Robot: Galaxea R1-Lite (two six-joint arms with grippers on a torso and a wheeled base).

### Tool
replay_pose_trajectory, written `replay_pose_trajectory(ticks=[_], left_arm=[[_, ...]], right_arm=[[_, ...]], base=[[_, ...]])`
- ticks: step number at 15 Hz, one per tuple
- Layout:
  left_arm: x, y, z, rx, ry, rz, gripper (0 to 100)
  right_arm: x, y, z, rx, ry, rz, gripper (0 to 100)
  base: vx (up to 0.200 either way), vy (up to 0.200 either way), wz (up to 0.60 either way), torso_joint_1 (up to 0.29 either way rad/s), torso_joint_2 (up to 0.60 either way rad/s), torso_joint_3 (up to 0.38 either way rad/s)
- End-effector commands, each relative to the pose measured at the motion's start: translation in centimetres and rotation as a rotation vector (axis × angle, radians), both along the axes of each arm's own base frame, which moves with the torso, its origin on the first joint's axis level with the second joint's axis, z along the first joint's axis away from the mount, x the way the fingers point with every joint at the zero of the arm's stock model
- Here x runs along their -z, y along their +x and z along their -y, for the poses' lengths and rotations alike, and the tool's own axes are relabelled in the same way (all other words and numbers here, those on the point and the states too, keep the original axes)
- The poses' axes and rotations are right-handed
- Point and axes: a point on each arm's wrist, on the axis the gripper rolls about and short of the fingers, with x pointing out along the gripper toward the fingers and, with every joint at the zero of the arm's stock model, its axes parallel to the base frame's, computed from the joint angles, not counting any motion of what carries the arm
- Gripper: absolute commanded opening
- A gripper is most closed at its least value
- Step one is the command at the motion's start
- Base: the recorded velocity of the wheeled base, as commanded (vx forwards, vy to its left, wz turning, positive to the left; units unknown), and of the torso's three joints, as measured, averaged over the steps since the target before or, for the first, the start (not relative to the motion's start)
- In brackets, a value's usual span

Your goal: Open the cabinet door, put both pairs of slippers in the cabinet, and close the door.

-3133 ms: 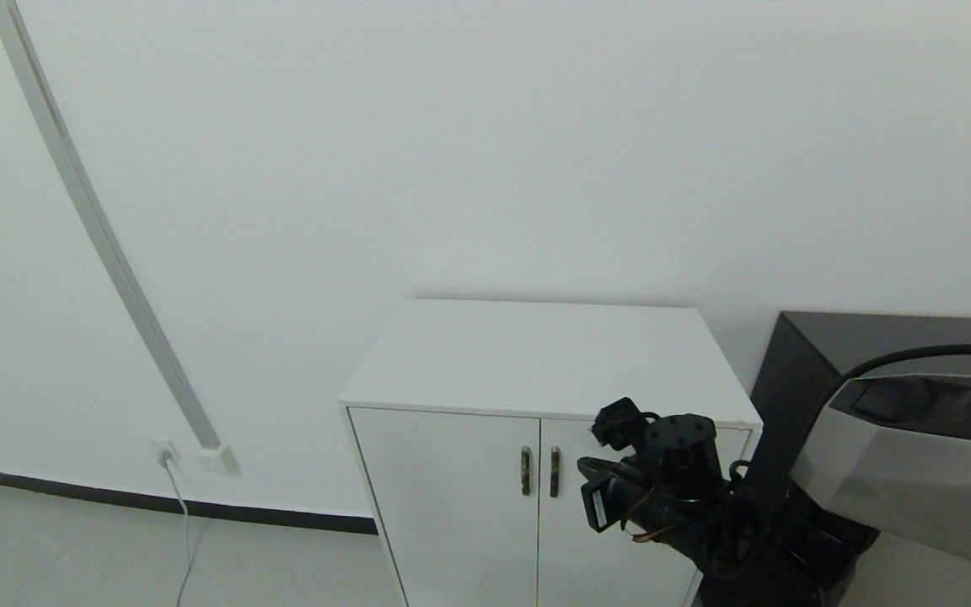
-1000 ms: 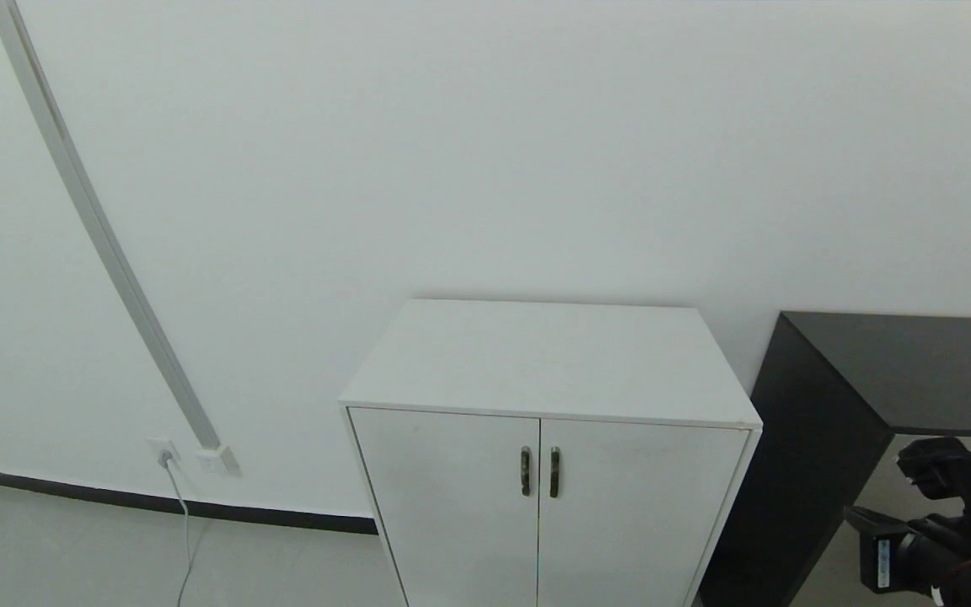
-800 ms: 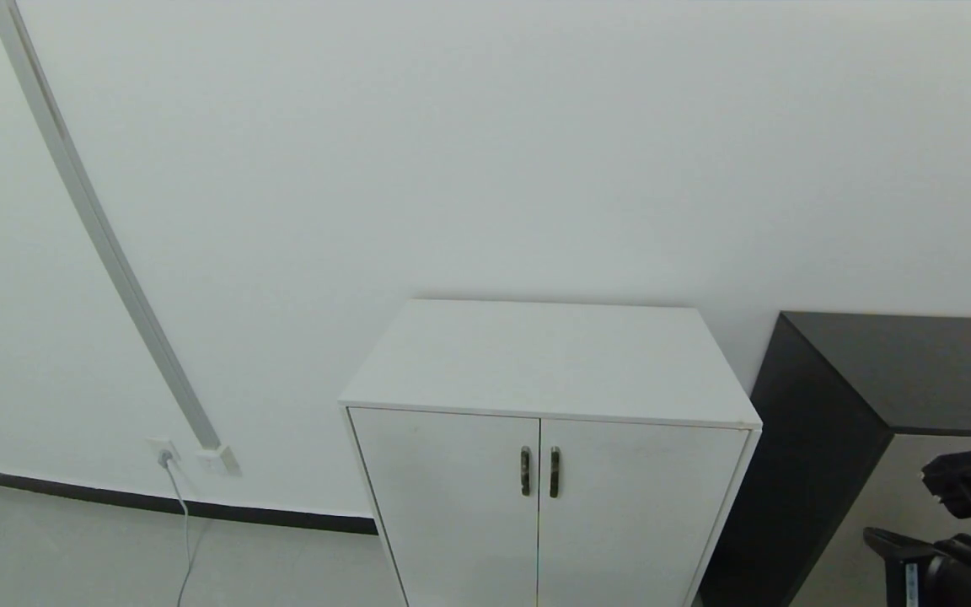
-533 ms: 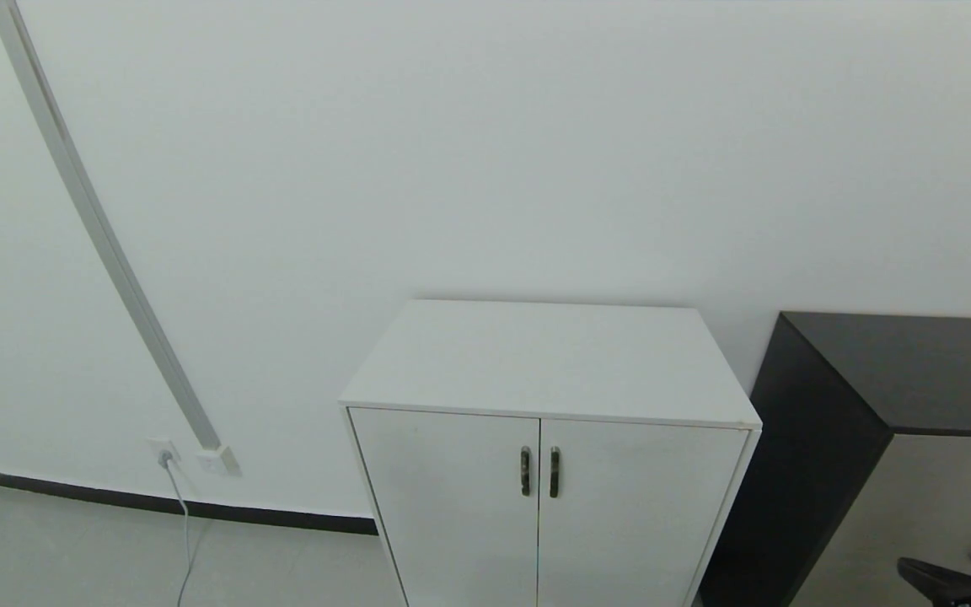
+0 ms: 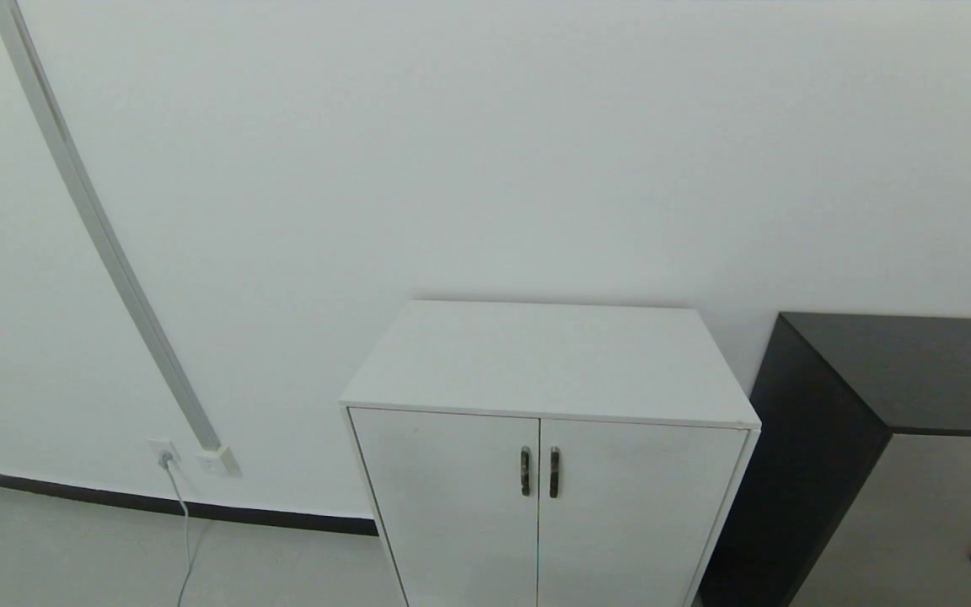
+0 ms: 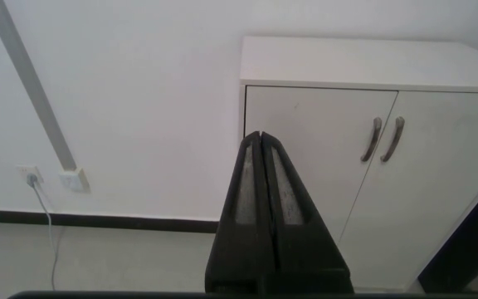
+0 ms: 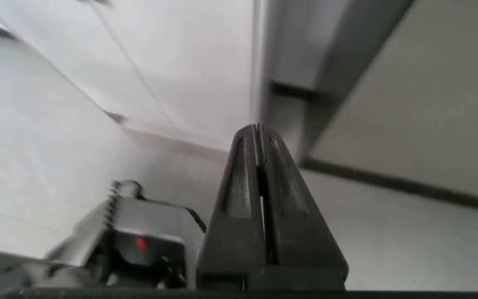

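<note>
White cabinet (image 5: 549, 362), doors (image 5: 452, 506) closed, stands against the wall (image 5: 452, 169) ahead of the left claw (image 6: 260, 137), which is clenched and empty. Right claw (image 7: 260, 131): clenched, empty. Black cabinet (image 5: 814, 455) stands just beside the white one.

Cabinet (image 5: 549, 362) bottom and black cupboard (image 5: 818, 438) right side, past the head view's edges.

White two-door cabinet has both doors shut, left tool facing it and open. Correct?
One error: the left tool is shut, not open; the left wrist view shows its two halves pressed flat together. The rest stands: the white two-door cabinet has both doors shut, and the tool faces it.
</note>
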Motion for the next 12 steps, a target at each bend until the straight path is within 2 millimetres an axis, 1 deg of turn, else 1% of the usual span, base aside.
replay_pose_trajectory(ticks=[1, 3, 6, 10, 12], left_arm=[[0.0, 0.0, 0.0, 0.000, -0.001, 0.000, 0], [0.0, 0.0, 0.0, 0.000, -0.001, 0.000, 0], [0.0, 0.0, 0.0, 0.000, -0.001, -0.002, 0], [0.0, 0.0, 0.0, 0.000, -0.001, -0.002, 0], [0.0, 0.0, 0.0, -0.001, -0.001, -0.002, 0]], right_arm=[[-0.1, -1.3, 0.2, -0.043, 0.036, 0.085, 0], [0.1, -1.5, 0.1, -0.066, 0.038, 0.064, 0], [0.9, -2.4, 0.2, -0.123, 0.035, 0.026, 0], [0.8, -2.4, 0.3, -0.116, 0.027, 0.026, 0], [0.9, -2.4, 0.3, -0.114, -0.024, 0.042, 0]], base=[[0.000, 0.000, 0.00, 0.000, 0.00, 0.000], [0.000, 0.000, 0.00, 0.000, 0.00, 0.000], [0.000, 0.000, 0.00, 0.000, 0.00, 0.000], [0.000, 0.000, 0.00, 0.000, 0.00, 0.000], [0.000, 0.000, 0.00, 0.000, 0.00, 0.000]])
